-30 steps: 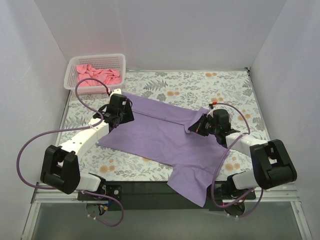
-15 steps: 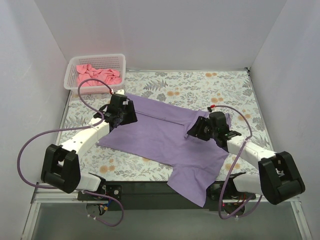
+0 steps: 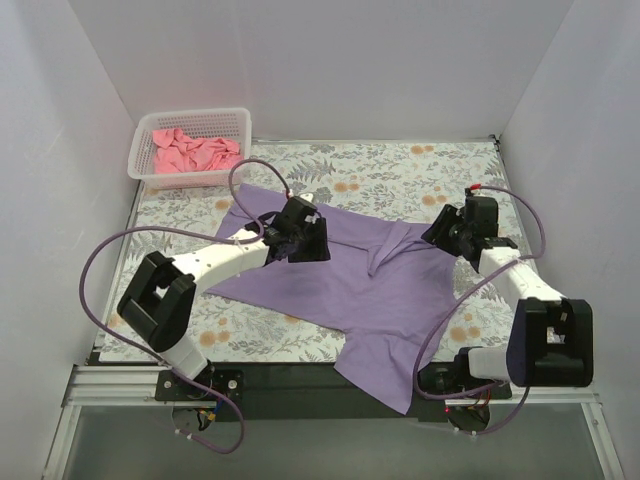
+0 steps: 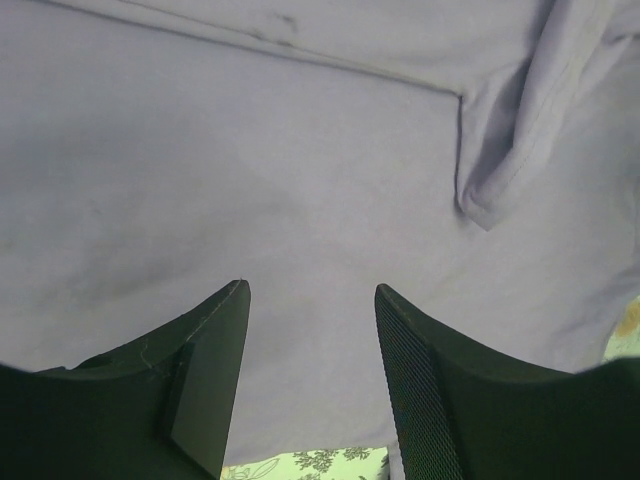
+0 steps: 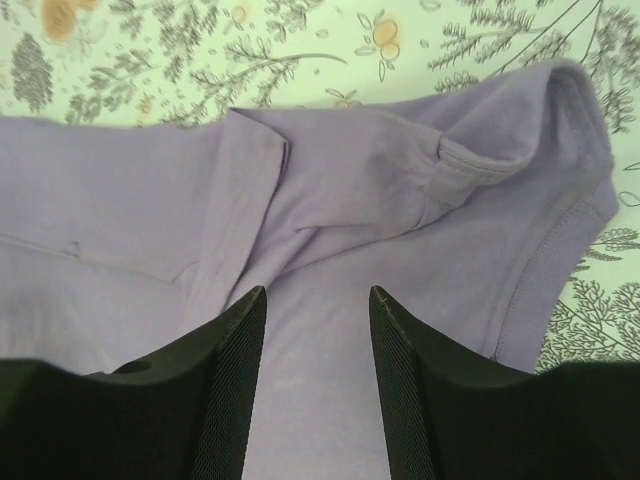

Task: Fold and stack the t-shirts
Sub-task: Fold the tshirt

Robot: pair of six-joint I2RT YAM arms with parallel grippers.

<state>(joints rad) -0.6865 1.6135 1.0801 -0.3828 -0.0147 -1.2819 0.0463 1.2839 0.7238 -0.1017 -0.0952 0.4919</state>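
Fold step in hand, lavender t-shirt (image 3: 340,290) first: spread mid-tabletop on floral tablecloth (image 3: 400,170), one end drooping over near edge, rumpled ridge beside right sleeve (image 5: 520,150)

Your left gripper (image 3: 303,240) hovers over shirt's middle, a little left of centre, jaws spread, nothing between

Your right gripper (image 3: 447,232) above sleeve, toward right edge, jaws spread too, nothing pinched

Salmon-pink t-shirt (image 3: 190,150) bunched in white basket (image 3: 138,165), far-left corner, not yet folded

Next, my read: you lower both, pinch cloth edges, carry fold across; flatten that ridge first or it gets trapped
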